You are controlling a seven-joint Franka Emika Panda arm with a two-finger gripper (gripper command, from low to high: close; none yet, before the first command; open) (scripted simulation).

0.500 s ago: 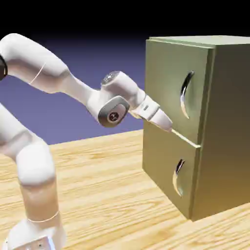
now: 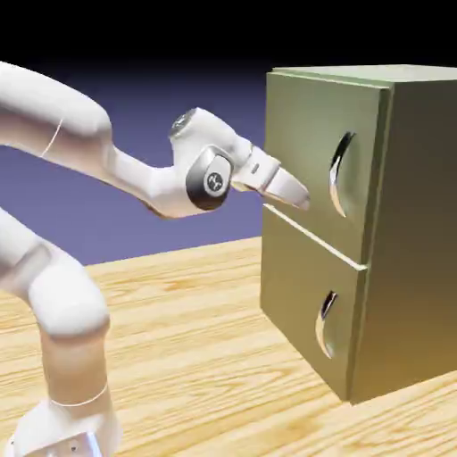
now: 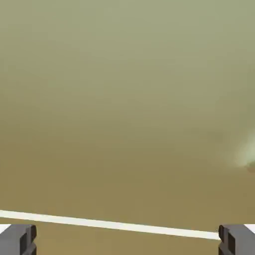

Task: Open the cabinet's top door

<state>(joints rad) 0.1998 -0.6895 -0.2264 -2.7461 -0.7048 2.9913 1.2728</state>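
Observation:
The olive-green cabinet (image 2: pixel 415 223) stands at the exterior view's right. Its top door (image 2: pixel 303 134) lies flush with the front, and its long curved silver handle (image 2: pixel 339 174) sits near the door's right edge. My gripper (image 2: pixel 300 200) is close against the door's lower left part, just above the seam, well left of the handle. The hand view is filled by the door's olive face (image 3: pixel 124 99), with a pale seam line (image 3: pixel 114 224) low down. My gripper (image 3: pixel 127 240) is open, with one grey fingertip (image 3: pixel 18 239) at each bottom corner and nothing between them.
The shorter lower panel (image 2: pixel 299 286) with its small silver handle (image 2: pixel 326 323) lies under the seam. The cabinet stands on a wooden table (image 2: pixel 196 357). A pale blur (image 3: pixel 247 153) shows at the hand view's right edge.
The hand has risen from the seam between the panels to the top door's lower part, and the wrist has turned upward. The door has not moved.

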